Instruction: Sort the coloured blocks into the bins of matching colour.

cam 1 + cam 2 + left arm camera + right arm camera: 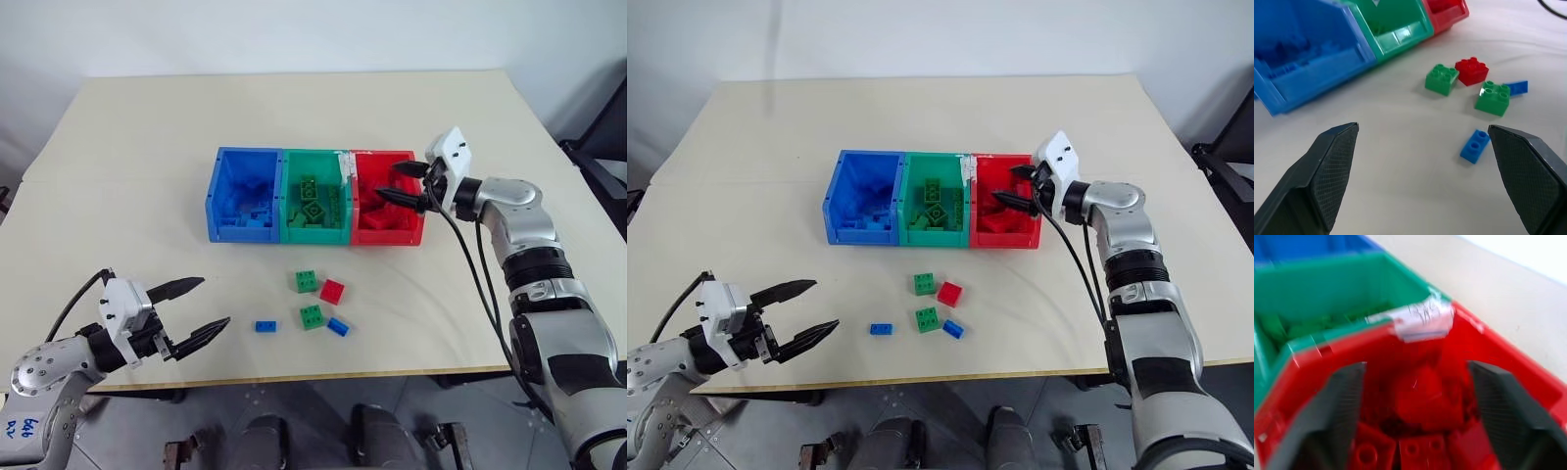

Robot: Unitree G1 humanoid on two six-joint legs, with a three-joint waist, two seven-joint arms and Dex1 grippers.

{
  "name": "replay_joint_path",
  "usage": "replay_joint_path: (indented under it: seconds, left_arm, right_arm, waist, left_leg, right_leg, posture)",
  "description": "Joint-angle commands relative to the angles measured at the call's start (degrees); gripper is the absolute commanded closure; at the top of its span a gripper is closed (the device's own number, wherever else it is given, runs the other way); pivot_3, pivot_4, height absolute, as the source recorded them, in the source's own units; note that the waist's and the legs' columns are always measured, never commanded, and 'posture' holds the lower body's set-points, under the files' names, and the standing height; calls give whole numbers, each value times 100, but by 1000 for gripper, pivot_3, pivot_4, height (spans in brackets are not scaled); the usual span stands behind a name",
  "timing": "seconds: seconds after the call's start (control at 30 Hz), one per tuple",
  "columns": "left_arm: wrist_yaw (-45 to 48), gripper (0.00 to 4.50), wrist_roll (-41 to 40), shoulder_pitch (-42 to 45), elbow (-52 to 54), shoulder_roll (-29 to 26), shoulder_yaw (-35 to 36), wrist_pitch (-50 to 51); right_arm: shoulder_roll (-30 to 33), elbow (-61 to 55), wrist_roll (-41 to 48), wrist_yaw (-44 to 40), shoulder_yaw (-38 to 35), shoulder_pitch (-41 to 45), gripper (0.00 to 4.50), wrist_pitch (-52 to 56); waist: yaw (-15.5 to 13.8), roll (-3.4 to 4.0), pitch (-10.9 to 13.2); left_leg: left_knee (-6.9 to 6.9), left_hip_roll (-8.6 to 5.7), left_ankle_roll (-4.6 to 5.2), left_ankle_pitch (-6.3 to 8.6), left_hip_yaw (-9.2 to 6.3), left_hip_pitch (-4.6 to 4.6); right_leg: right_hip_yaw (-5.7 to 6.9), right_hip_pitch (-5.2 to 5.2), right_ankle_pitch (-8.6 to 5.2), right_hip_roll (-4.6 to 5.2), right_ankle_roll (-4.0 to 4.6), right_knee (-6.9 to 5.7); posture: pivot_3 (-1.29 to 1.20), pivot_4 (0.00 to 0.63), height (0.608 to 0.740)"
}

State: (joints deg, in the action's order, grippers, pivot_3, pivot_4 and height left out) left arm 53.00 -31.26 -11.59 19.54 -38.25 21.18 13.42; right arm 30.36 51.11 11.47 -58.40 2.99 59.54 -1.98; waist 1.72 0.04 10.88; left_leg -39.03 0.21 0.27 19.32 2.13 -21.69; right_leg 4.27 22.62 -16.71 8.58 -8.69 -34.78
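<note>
Your right end effector (404,184) is moving slowly over the red bin (415,232), fingers still opening with nothing between them. In the right wrist view you're looking at a slant past both fingers (1334,416) onto a pile of red bricks already sitting in that bin. There's a strip of pale tape (1425,320) on the wall the red bin shares with the green bin (315,235).

Your left end effector (201,308) hangs near the front left edge of the counter (147,137), wide open and empty, well apart from everything.

The three bins sit joined in a row mid-counter: blue bin (220,211) on your left, green in the middle, red on your right. The green one has green bricks in it, and the blue one has some blue pieces at the bottom.

Five blocks lie loose on the counter in front of the bins, all in a little cluster: a green block (307,281) just beside the red block (332,291), a second green block (313,316) nearer you, a blue block (338,327) right next to that one, and another blue block (265,326) off by itself toward your left.
</note>
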Motion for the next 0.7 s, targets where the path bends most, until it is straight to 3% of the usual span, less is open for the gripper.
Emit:
replay_joint_path:
  seconds: [0.03,0.17,0.27,0.43,0.7]
  left_arm:
    - [70,0,-75,43,206,-67,-15,-33]
    - [244,0,47,312,167,-66,-276,-258]
    - [516,0,228,561,69,-50,-660,-574]
    - [677,0,424,1153,-204,-11,-1245,-673]
    - [771,0,562,1501,-518,85,-1736,-721]
  right_arm:
    - [162,-370,226,-339,-369,-28,19,-264]
    - [456,-1833,1166,-1825,-702,-1028,19,10]
    - [940,-2883,1308,-2341,-697,-2089,19,317]
    - [1692,-3506,1043,-2717,-680,-3475,19,144]
    - [1517,-3331,727,-2593,-416,-3690,19,-273]
  waist:
    - [-2,1,1]
    - [-44,1,0]
    - [-119,1,0]
    - [-179,1,0]
    - [-89,1,1]
  left_leg:
    - [0,-4,0,0,1,0]
    - [-2,-5,-1,0,-2,0]
    - [-3,-5,3,4,-5,0]
    - [-7,-14,7,7,11,2]
    - [-6,3,1,6,43,25]
  right_leg:
    - [1,1,0,-1,0,2]
    - [11,-8,0,-3,0,4]
    - [13,-15,1,-2,-2,7]
    - [12,-14,4,-1,-7,15]
    - [6,-16,4,-6,-8,10]
  posture:
    - [0,150,740]
    - [0,150,740]
    - [0,150,740]
    - [0,150,740]
    - [0,150,740]
